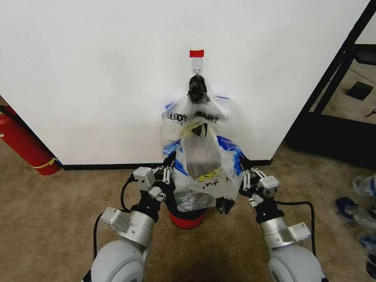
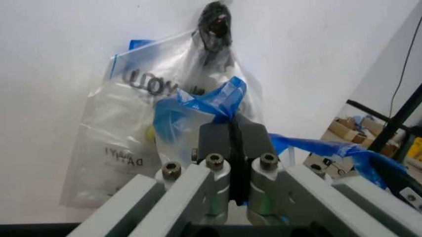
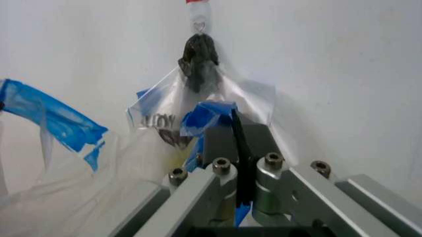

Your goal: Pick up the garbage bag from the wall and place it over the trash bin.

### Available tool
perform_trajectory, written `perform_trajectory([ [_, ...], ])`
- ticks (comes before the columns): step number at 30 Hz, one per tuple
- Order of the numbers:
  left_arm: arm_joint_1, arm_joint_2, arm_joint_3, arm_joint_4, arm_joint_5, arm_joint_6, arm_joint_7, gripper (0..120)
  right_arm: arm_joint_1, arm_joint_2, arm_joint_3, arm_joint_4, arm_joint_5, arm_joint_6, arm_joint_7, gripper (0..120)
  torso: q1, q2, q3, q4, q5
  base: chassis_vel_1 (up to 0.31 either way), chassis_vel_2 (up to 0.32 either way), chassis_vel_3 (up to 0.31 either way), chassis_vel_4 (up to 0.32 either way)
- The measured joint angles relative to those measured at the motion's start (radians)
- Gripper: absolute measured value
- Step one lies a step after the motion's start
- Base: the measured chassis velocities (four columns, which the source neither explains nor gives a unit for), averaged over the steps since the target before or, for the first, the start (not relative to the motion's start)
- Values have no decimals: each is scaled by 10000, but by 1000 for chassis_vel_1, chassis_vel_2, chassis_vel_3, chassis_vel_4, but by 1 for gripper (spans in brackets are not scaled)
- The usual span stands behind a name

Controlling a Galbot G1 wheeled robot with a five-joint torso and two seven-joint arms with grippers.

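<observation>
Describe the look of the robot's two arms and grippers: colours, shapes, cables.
Both arms have rounded light-grey shells, silver metal wrist brackets and black joints, with a black cable looping beside each. The left gripper and right gripper are silver with black parts; the wrist views show flat black finger pads and bolted aluminium links.

left gripper [image 1: 170,160] clamped, right gripper [image 1: 238,161] clamped

We see thin, clear, glossy plastic in the crinkled garbage bag [image 1: 202,158], its blue handles [image 2: 218,101] the same filmy stuff. Our grippers, left [image 2: 234,143] and right [image 3: 236,133], show brushed silver metal with matt black pads. The white wall [image 1: 88,70] looks smooth and matt; the brown carpet [image 1: 53,205] looks rough.
</observation>
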Motion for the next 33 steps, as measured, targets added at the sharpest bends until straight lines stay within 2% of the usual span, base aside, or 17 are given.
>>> perform_trajectory([
  [5, -227, -60, -6, 673, 28, -318, 90, 0, 480, 113, -347, -604, 121, 77, -129, 0, 0, 0, 0, 0, 0, 0, 0, 0, 0],
  [8, -299, -121, -67, 1415, 63, -746, 182, 0, 669, 492, -516, -1167, 405, 206, -206, 0, 0, 0, 0, 1, 1, 0, 0, 0, 0],
  [14, -717, -351, 8, 2225, 201, -966, 193, 0, 1258, 1071, -780, -1740, 812, 153, -171, 0, 1, -1, 1, 1, -1, 0, 0, 0, 0],
  [18, -1092, -292, -90, 2175, 78, -884, 132, 0, 1444, 1226, -926, -1694, 935, 39, -133, 0, 2, 0, 1, -2, -1, 0, 0, 0, 0],
  [24, -1022, 372, -345, 1597, -144, -779, 107, 0, 1240, 1516, -1239, -1072, 1164, -109, -123, 0, 2, -1, 0, 1, -1, 0, 0, 0, 0],
  [33, -969, 291, -416, 1636, -110, -875, 114, 0, 684, 2327, -1633, -965, 966, 99, -234, 0, 0, 0, -1, -1, 1, 0, 0, 0, 0],
])
